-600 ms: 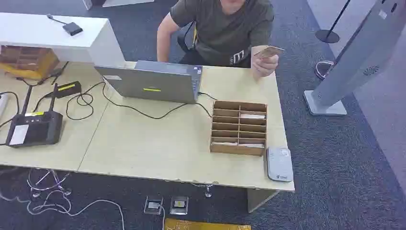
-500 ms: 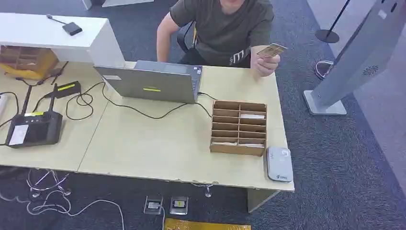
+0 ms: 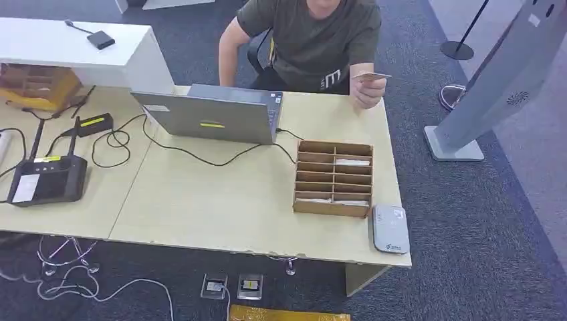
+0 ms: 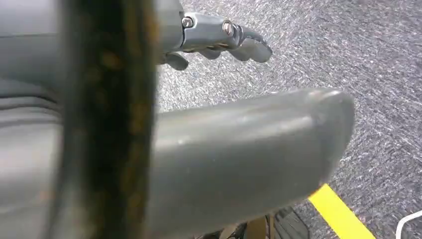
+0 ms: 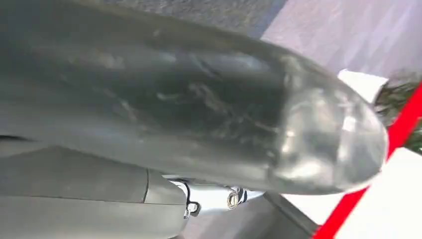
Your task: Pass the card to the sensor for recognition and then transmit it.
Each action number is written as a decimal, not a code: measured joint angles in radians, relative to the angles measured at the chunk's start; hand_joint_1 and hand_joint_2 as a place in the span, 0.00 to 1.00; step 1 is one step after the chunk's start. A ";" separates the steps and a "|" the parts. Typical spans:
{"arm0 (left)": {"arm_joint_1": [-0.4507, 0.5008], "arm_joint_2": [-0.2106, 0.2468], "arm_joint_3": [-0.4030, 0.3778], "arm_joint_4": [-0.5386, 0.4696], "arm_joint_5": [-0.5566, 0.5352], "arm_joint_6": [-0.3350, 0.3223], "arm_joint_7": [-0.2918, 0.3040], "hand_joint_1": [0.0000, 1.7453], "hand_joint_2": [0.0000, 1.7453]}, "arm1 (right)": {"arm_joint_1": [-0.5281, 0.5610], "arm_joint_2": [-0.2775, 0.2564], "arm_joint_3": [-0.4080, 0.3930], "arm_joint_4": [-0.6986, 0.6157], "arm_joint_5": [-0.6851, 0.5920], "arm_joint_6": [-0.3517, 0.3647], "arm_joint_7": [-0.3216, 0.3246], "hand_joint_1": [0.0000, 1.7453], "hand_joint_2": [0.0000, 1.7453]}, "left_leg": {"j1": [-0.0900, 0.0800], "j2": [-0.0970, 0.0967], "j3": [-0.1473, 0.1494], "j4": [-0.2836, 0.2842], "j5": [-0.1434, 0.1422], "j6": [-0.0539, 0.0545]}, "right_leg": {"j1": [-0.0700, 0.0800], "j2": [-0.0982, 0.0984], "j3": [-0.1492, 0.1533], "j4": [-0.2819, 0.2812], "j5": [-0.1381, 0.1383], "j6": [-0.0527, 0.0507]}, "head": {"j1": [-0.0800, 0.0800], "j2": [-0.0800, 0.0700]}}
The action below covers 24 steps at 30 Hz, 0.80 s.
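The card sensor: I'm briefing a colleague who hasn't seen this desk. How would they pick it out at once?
Start at the light wooden table and find the brown slotted organizer box near its right end. Just beyond the box, at the near right corner, lies the card sensor, flat on the table. It is small, pale grey, rounded, unlike the open-slotted cardboard box.

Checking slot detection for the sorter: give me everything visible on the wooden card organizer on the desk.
The wooden card organizer is a shallow, light brown box that looks like thin plywood or cardboard, lying flat on the pale desk near its right end. Dividers split it into two columns of narrow horizontal slots. A few slots hold pale cards: one in the right column near the top, others in the lowest row. The grey card reader lies just beside its near right corner; whether they touch is unclear. A black cable ends near its far left corner.
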 joint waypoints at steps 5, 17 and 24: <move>0.000 0.002 0.000 0.000 -0.021 -0.015 0.000 0.00 0.00 | 0.021 0.006 0.030 -0.062 0.056 0.000 -0.019 0.00 0.00 | 0.000 0.000 0.000 0.000 0.000 0.000 | 0.000 0.000 0.000 0.000 0.000 0.000 | 0.000 0.000; 0.001 0.005 0.000 0.000 -0.070 -0.009 0.026 0.00 0.00 | 0.134 0.018 0.211 -0.330 0.280 0.000 -0.051 0.00 1.00 | 0.000 0.000 -0.003 0.000 0.000 0.000 | 0.000 0.000 0.000 0.000 0.000 0.000 | 0.000 0.000; 0.006 0.014 0.000 0.000 -0.127 -0.033 0.043 0.00 0.00 | 0.136 -0.103 0.434 -0.589 0.703 -0.002 0.496 0.00 1.00 | -0.001 -0.002 -0.004 0.000 0.000 0.001 | -0.001 -0.002 0.002 0.000 0.001 0.001 | 0.000 0.000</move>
